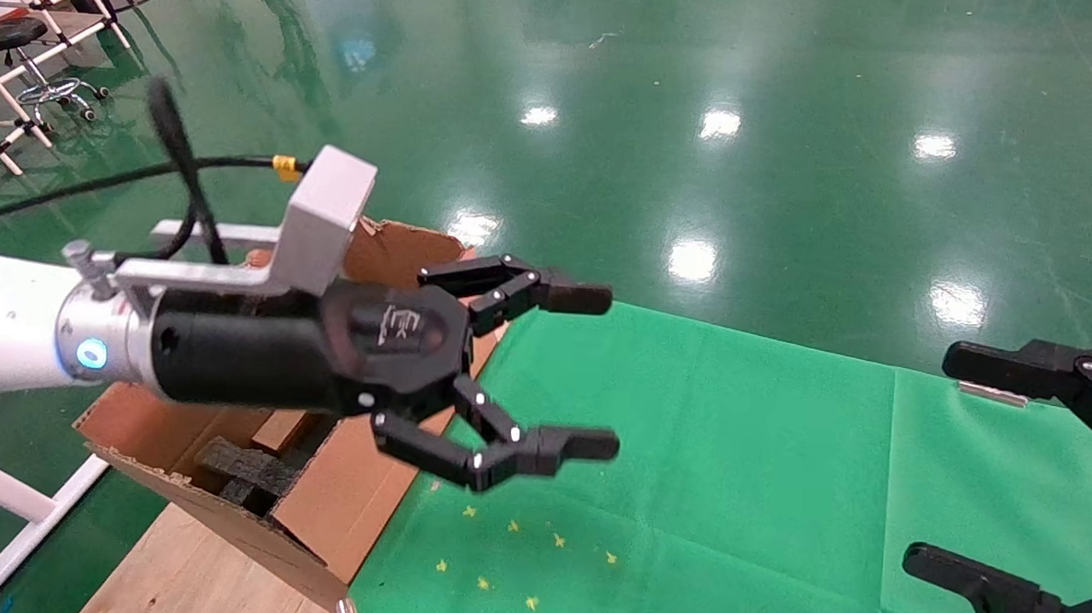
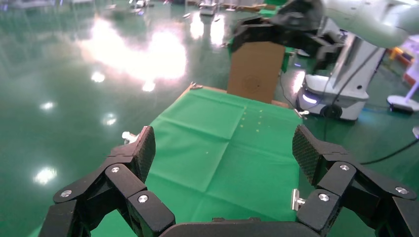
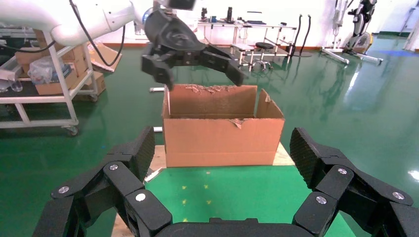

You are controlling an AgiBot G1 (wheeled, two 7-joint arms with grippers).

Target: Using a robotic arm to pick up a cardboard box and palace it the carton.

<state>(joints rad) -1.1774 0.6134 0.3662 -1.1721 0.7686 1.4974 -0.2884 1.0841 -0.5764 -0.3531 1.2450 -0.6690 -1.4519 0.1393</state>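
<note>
Looking at the carton (image 3: 222,140) first: there's one, big and brown with ragged, torn upright flaps. It sits on the bare wooden tabletop (image 1: 184,567), right against the left edge of the green cloth (image 1: 705,461). Inside I count at least two black foam blocks (image 1: 240,464), plus a flat brown piece (image 1: 278,430) next to them that I can't identify.

The cardboard box (image 2: 255,71) only shows up in the left wrist view. It's one brown box with a round mark on its face, standing upright at the far end of the cloth, well apart from the carton. A black gripper hangs right above it in that view, but I can't tell if the two touch.

Two grippers in total. The robotic arm (image 1: 10,338) reaches in from the left, and its left gripper (image 1: 603,372) hangs in the air past the carton's cloth-side wall, fingers spread wide and empty. The right gripper (image 1: 934,460) is at the right edge of the head view, high over the cloth, also spread wide with nothing in it.

The cloth between the two grippers is open, with only a scatter of small yellow stars (image 1: 531,602) printed near the front. Beyond the table's far edge there's just glossy green floor (image 1: 794,124).
</note>
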